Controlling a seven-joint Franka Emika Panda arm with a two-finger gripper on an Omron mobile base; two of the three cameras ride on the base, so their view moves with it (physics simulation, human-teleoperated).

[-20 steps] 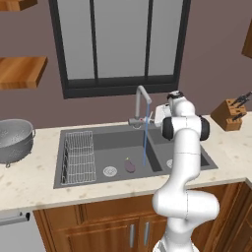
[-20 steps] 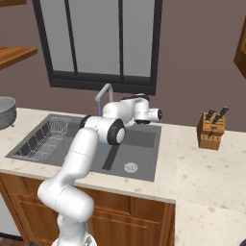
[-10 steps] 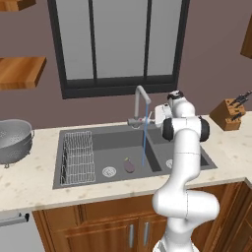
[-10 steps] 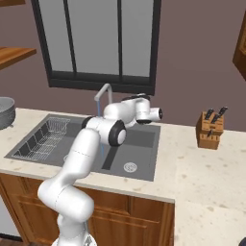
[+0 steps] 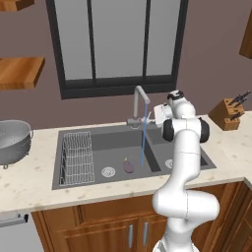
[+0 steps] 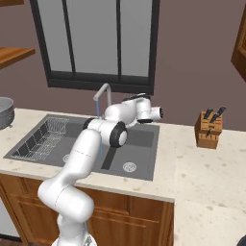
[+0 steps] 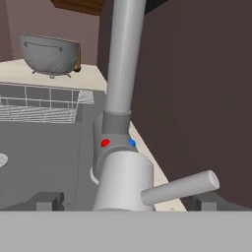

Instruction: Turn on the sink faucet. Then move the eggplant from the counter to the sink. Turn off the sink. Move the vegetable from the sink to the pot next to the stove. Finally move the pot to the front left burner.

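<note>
Colander (image 5: 13,140) of perforated silver metal stands at the far left of the table (image 5: 29,184), well apart from the sink (image 5: 98,170). Wire dish rack (image 5: 77,157) lies in the left part of the sink's left basin, beside a round silver drain (image 5: 108,172). Eggplant (image 5: 129,166) rests on the floor of that same basin, just right of the drain and near the divider between the basins. Sink faucet (image 5: 140,106) rises from the rear rim of the sink; a thin blue stream of water (image 5: 143,145) falls from its spout toward the divider, close beside the eggplant.

Gripper (image 7: 125,201) is positioned at the faucet base, with its fingers spread wide apart on either side of the faucet body and clamped on nothing. In the hand view, the side lever (image 7: 180,187) projects to the right, close to the right fingertip (image 7: 206,201); red and blue marks show on the faucet collar above it.

Right basin contains a second drain (image 6: 129,166). Knife block (image 5: 227,113) stands at the far right of the table, near the wall.
</note>
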